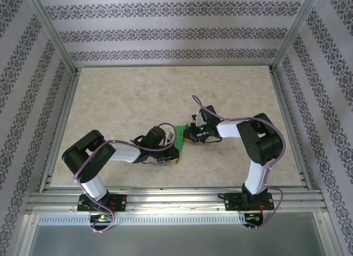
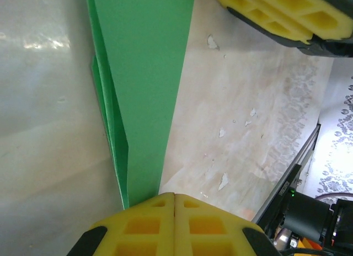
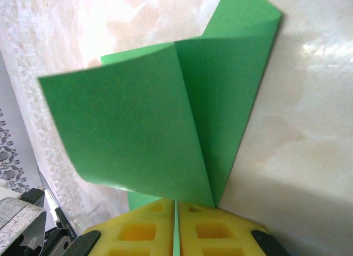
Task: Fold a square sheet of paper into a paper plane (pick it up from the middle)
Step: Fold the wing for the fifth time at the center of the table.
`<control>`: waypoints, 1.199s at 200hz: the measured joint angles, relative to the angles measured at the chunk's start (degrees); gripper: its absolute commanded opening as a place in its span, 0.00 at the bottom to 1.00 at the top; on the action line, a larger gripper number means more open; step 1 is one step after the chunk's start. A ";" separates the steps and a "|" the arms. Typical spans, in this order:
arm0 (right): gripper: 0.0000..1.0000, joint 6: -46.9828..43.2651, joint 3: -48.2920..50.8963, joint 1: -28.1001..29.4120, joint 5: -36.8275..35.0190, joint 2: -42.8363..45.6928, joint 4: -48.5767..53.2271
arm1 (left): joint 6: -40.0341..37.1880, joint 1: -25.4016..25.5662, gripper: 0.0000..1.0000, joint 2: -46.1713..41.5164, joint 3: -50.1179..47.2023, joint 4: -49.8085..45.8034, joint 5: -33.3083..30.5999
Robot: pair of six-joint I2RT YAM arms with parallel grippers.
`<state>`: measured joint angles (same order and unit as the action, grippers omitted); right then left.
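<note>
Overhead, the thin bright green paper sheet lies near the beige marbled table's front edge. Up close, its raised flap sits loosely in the right claw. The left claw is clenched, touching the sheet.

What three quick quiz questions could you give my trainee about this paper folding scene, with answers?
1. True or false: the right fingers are shut on the green paper.
2. The paper is: A flat and unfolded, B folded with creases, C crumpled into a ball.
3. Fill in: the pads of the left fingers are coloured ____.
Key: 1 false; 2 B; 3 yellow.
</note>
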<state>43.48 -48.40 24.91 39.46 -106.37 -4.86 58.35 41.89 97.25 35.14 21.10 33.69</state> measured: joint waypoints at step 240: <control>0.12 -0.02 -0.24 0.00 0.00 -0.15 0.42 | 0.46 1.38 0.05 -0.83 -3.02 2.40 3.87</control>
<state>43.46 -48.64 24.91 39.46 -106.52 -4.45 58.81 43.27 96.42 32.12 23.51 37.56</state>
